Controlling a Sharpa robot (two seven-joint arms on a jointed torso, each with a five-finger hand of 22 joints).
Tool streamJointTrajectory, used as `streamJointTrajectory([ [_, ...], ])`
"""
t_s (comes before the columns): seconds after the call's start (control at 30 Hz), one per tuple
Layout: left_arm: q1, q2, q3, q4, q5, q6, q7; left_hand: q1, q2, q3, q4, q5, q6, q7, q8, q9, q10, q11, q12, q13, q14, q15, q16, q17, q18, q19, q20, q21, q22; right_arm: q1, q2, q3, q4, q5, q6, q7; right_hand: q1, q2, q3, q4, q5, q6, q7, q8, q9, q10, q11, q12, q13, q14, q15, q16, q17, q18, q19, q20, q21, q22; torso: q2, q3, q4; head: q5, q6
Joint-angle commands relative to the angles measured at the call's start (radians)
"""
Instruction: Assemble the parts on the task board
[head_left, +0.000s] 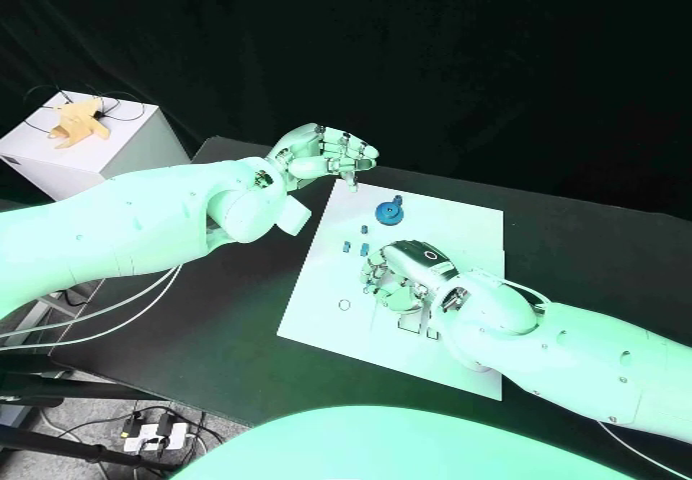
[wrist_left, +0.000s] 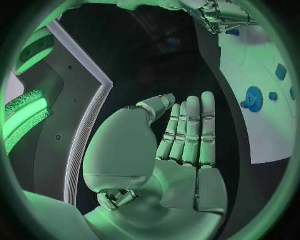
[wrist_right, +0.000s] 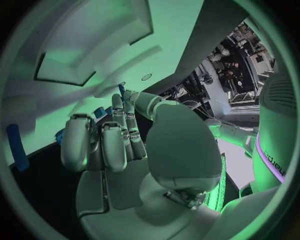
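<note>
Right hand (head_left: 407, 272) above the task board (head_left: 325, 300) at its middle, fingers curled over the small blue parts (head_left: 356, 244); grip hidden, cannot tell. Round blue part (head_left: 389, 210) just beyond, toward the far edge. Left hand (head_left: 320, 152) empty, fingers straight, above the board's far corner, about as near.

The flat white task board (head_left: 462, 225) looks like smooth matt plastic, the round blue part (head_left: 388, 211) like glossy plastic, the silver many-fingered hands (head_left: 325, 152) like satin metal, on a matt black table (head_left: 188, 330).
</note>
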Motion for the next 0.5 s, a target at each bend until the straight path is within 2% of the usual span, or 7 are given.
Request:
streamJointTrajectory([
  [0.03,0.001,0.002,0.001,0.001,0.008,0.004,0.006,0.007,0.000,-0.003,0.000,0.002,0.000,0.002,0.004,0.001,-0.007,0.001,-0.004,-0.001,-0.007,-0.001,-0.007,-0.002,0.015,0.008,0.002,-0.004,-0.001,-0.003,0.002,-0.001,-0.001,-0.016,0.007,-0.004,0.014,0.019,-0.001,-0.004,0.005,0.003,0.001,0.003,0.001,0.025,-0.016,0.003,0.001,0.036,-0.007,-0.006,-0.001,-0.003,0.023,-0.006,0.000,0.076,0.000,-0.0004,0.0007,0.002,0.000],
  [0.23,0.001,0.003,0.001,0.000,0.008,0.006,0.005,0.007,0.001,-0.004,0.000,0.002,0.000,0.002,0.006,0.001,-0.009,0.001,-0.004,-0.002,-0.007,0.000,-0.008,-0.002,0.015,0.007,0.002,-0.005,-0.002,-0.005,0.006,-0.001,-0.008,-0.015,0.015,-0.002,0.014,0.019,0.000,-0.005,0.004,0.003,0.001,0.003,0.002,0.025,-0.016,0.003,0.001,0.036,-0.007,-0.007,-0.002,-0.003,0.023,-0.006,-0.001,0.075,0.000,-0.0002,-0.0008,0.003,0.000],
  [0.5,0.001,0.003,0.000,0.000,0.008,0.008,0.003,0.007,0.001,-0.004,0.000,0.002,0.000,0.002,0.006,0.001,-0.009,0.001,-0.004,-0.002,-0.007,0.000,-0.008,-0.002,0.015,0.007,0.002,-0.005,-0.002,-0.007,0.014,-0.003,-0.017,-0.014,0.034,-0.002,0.013,0.020,0.000,-0.006,0.003,0.003,0.001,0.003,0.002,0.025,-0.016,0.002,0.001,0.036,-0.007,-0.007,-0.002,-0.003,0.023,-0.006,-0.001,0.075,0.000,-0.0002,0.0005,0.002,0.000],
])
